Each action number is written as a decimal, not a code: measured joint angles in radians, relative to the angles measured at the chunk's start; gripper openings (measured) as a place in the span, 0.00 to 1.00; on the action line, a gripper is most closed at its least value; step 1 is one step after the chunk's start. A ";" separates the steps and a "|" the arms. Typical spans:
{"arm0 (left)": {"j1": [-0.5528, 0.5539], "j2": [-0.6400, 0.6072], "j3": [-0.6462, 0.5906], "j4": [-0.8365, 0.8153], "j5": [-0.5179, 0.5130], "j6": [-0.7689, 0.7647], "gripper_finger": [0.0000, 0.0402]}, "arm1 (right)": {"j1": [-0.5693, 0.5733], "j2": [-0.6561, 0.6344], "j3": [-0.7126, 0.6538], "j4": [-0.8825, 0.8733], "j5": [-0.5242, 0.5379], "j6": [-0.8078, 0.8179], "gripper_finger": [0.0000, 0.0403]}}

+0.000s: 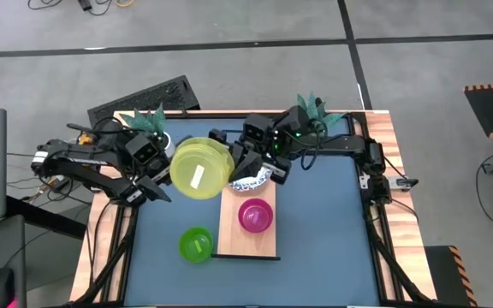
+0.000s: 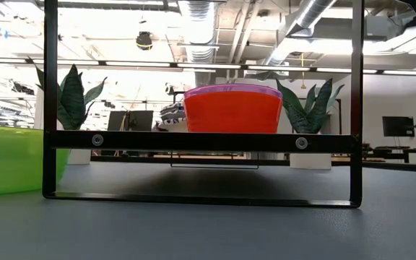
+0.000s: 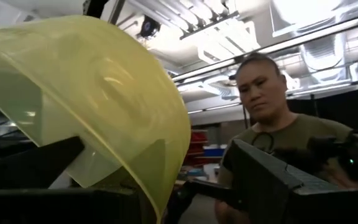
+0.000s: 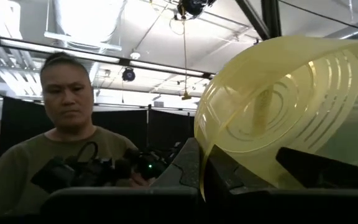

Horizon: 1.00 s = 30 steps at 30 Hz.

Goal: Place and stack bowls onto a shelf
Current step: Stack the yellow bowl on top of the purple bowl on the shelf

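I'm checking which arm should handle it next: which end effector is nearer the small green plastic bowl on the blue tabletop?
Left. The left end effector sits up-left of the green bowl; the right end effector is farther, beyond the wood shelf.

Bright, even overhead light, with glare from the ceiling

Ceiling lamps [image 3: 316, 12] blow out white in both wrist views; the yellow bowl [image 3: 104, 93] glows translucent and slightly soft up close; the desk [image 2: 208, 224] carries a faint shadow under the shelf [image 1: 234, 235]
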 joint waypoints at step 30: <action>-0.028 0.006 0.000 -0.018 0.014 -0.175 0.42 | -0.006 0.000 0.000 0.071 -0.117 0.247 0.06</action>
